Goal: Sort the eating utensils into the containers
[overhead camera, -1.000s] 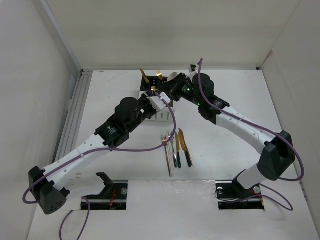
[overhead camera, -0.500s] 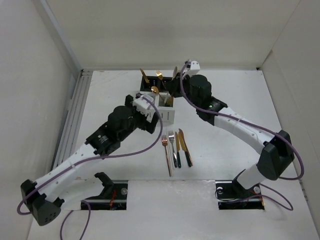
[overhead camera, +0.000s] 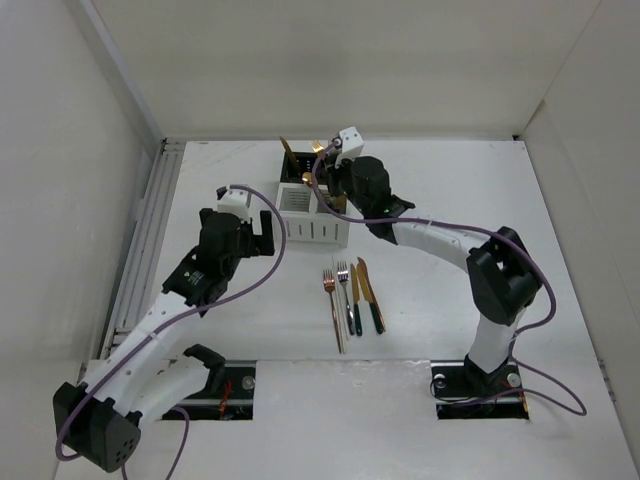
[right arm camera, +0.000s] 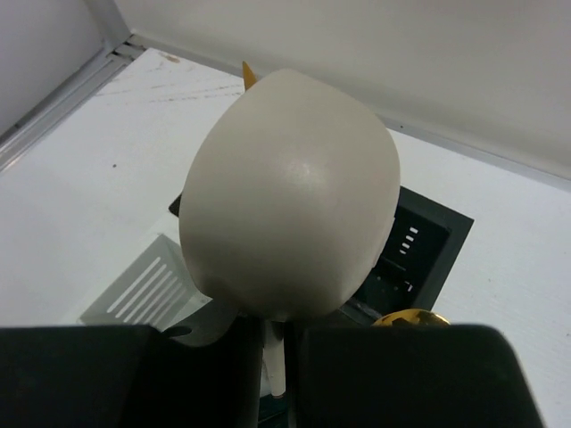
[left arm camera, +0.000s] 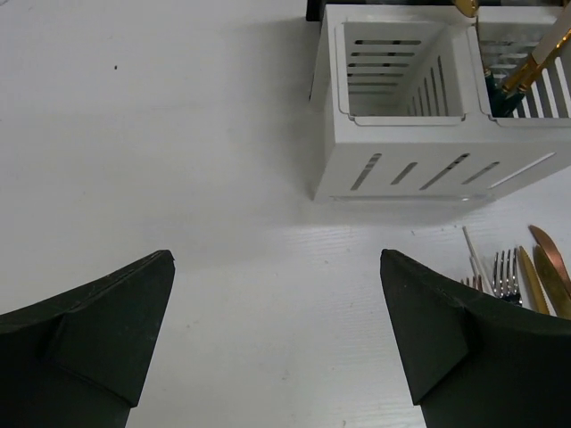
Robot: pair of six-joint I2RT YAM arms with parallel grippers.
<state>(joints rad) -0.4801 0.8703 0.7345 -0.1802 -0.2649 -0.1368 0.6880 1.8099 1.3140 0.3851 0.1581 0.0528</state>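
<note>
My right gripper [overhead camera: 324, 188] is shut on the thin handle of the cream spoon [right arm camera: 290, 192], whose bowl fills the right wrist view. It hangs over the black container [right arm camera: 419, 250] and the white container [right arm camera: 147, 287], above where they meet. Gold utensils [overhead camera: 288, 152] stand in the black container [overhead camera: 296, 166]. The white container [left arm camera: 401, 134] has an empty left compartment and a gold utensil with a dark handle [left arm camera: 526, 69] in the right one. Several forks and knives [overhead camera: 352, 295] lie on the table in front of it. My left gripper [left arm camera: 275, 260] is open and empty, left of the white container [overhead camera: 312, 220].
A gold spoon head [right arm camera: 410, 316] shows just below the black container's edge. A ribbed metal rail [overhead camera: 150, 230] runs along the table's left side. Walls close in the back and both sides.
My left gripper has pulled back from the containers, moving left and toward the near side, empty. My right gripper has turned above the containers with the cream spoon.
</note>
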